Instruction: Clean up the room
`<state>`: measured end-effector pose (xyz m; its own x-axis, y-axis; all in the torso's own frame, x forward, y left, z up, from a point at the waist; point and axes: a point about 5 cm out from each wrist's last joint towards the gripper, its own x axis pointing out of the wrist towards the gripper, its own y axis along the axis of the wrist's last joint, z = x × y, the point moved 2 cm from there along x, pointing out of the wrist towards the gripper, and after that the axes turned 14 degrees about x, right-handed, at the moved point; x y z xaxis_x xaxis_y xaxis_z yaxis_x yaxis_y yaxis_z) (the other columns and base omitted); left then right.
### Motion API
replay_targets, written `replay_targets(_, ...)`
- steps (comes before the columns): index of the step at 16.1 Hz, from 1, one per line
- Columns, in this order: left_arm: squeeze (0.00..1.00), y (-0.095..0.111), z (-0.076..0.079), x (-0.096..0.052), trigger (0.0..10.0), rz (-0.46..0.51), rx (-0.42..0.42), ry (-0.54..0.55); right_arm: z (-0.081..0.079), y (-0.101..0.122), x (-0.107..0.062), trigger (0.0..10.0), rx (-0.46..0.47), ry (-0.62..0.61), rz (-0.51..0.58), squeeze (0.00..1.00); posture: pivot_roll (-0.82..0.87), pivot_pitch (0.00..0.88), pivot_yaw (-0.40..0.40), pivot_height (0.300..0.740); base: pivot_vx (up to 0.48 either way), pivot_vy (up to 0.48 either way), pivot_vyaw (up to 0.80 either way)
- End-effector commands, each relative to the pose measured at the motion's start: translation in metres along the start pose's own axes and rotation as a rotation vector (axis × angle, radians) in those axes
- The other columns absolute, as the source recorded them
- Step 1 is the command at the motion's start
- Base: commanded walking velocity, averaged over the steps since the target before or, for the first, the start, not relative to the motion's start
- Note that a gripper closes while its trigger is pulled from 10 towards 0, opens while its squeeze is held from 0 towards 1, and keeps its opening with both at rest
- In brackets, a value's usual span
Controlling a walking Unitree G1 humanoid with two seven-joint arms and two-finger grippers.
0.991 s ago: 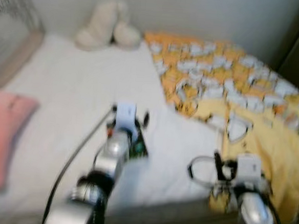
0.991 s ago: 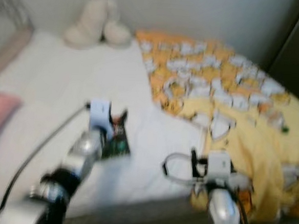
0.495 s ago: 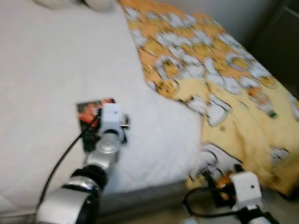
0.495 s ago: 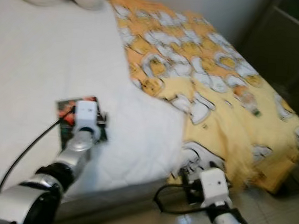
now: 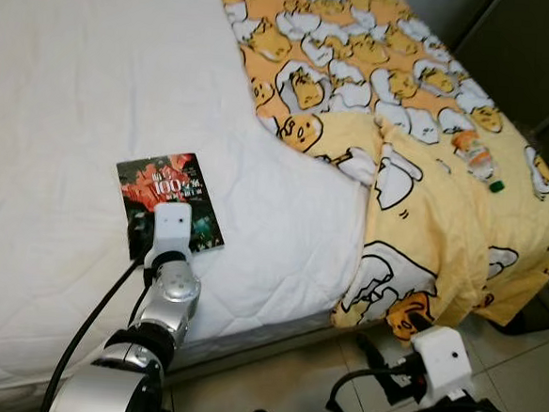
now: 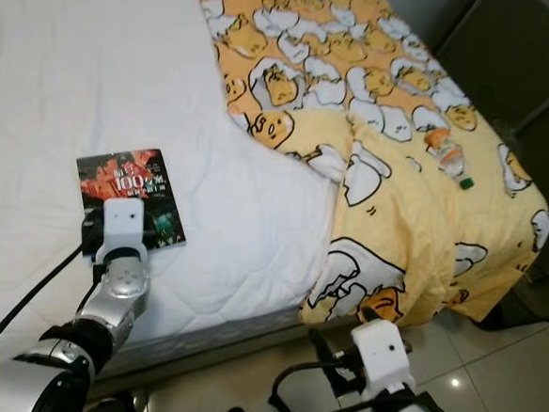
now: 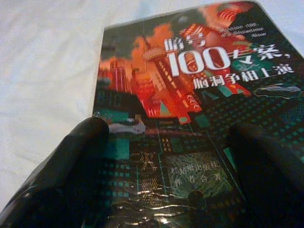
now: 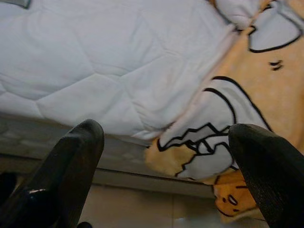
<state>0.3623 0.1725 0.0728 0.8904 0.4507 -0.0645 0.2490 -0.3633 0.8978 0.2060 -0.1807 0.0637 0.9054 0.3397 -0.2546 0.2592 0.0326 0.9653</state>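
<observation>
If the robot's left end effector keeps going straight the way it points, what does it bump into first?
Most likely the book on the white bed. The left end effector is open and points right at its cover, with both fingers at the near edge. How close is hard to tell.

This is a bedroom in a home. A wide bed [image 5: 95, 80] takes up most of what lies ahead, its mattress covered in a white quilted pad stitched in a honeycomb pattern. Over the right side lies a yellow and orange blanket [image 5: 421, 131] printed with cartoon egg figures, rumpled and hanging over the edge down to the floor. The floor [image 6: 489, 372] is pale glossy tile. A dark cabinet or door [image 5: 539, 55] stands along the wall behind the bed. Small personal things lie about: 1 paperback book [image 5: 168, 199] on the white pad and 1 small bottle [image 5: 473, 156] on the blanket.
</observation>
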Motion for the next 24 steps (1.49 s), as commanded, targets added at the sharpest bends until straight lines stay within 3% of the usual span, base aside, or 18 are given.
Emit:
replay_targets(1, 0.0, -0.017, 0.005, -0.007, 10.0, -0.08, -0.023, -0.025, 0.002, -0.003, -0.003, 10.0, 0.004, 0.006, -0.032, 0.0, -0.1, 0.27, -0.225, 0.74, 0.0, 0.0, 0.0)
replay_targets(3, 0.0, -0.03, -0.01, -0.004, 10.0, -0.138, -0.022, 0.051, 0.001, -0.005, -0.002, 10.0, 0.015, 0.01, -0.044, 0.0, -0.09, 0.274, -0.219, 0.74, 0.0, 0.0, 0.0)
replay_targets(7, 0.0, -0.037, -0.011, -0.006, 10.0, -0.165, -0.024, 0.06, 0.0, -0.01, -0.003, 10.0, 0.02, 0.012, -0.067, 0.0, -0.08, 0.275, -0.214, 0.74, 0.0, 0.0, 0.0)
replay_targets(10, 0.0, -0.033, -0.029, -0.002, 10.0, -0.089, 0.13, 0.169, 0.002, -0.013, -0.006, 10.0, 0.016, 0.001, -0.079, 0.0, -0.09, 0.268, -0.203, 0.74, 0.0, 0.0, 0.0)
replay_targets(14, 0.0, -0.026, -0.037, 0.002, 10.0, -0.02, 0.175, 0.194, 0.004, -0.015, -0.008, 10.0, 0.006, -0.012, -0.086, 0.0, -0.1, 0.261, -0.194, 0.74, 0.0, 0.0, 0.0)
replay_targets(16, 0.0, -0.01, -0.039, 0.007, 10.0, 0.052, 0.076, 0.181, 0.006, -0.015, -0.008, 10.0, 0.006, -0.019, -0.083, 0.0, -0.09, 0.257, -0.187, 0.74, 0.0, 0.0, 0.0)
replay_targets(17, 0.0, -0.002, -0.037, 0.009, 10.0, 0.065, -0.016, 0.136, 0.006, -0.015, -0.009, 10.0, 0.005, -0.019, -0.083, 0.0, -0.09, 0.254, -0.183, 0.74, 0.0, 0.0, 0.0)
replay_targets(18, 0.0, -0.001, -0.035, 0.014, 10.0, 0.007, -0.13, 0.081, 0.007, -0.015, -0.01, 10.0, 0.002, -0.02, -0.085, 0.0, -0.09, 0.253, -0.18, 0.74, 0.0, 0.0, 0.0)
replay_targets(19, 0.0, 0.002, -0.037, 0.018, 10.0, -0.008, -0.161, 0.063, 0.009, -0.016, -0.011, 10.0, -0.011, -0.02, -0.093, 0.0, -0.08, 0.249, -0.178, 0.74, 0.0, 0.0, 0.0)
replay_targets(21, 0.0, 0.003, -0.049, 0.03, 10.0, -0.028, -0.142, 0.042, 0.011, -0.017, -0.008, 10.0, -0.019, -0.023, -0.099, 0.0, -0.07, 0.233, -0.176, 0.74, 0.0, 0.0, 0.0)
replay_targets(22, 0.0, -0.008, -0.046, 0.033, 10.0, -0.104, -0.131, -0.062, 0.013, -0.016, -0.006, 10.0, -0.017, -0.022, -0.099, 0.0, -0.06, 0.226, -0.177, 0.74, 0.0, 0.0, 0.0)
replay_targets(24, 0.0, -0.023, -0.048, 0.032, 10.0, -0.163, -0.09, -0.116, 0.012, -0.017, -0.003, 10.0, -0.015, -0.017, -0.102, 0.0, -0.06, 0.223, -0.179, 0.74, 0.0, 0.0, 0.0)
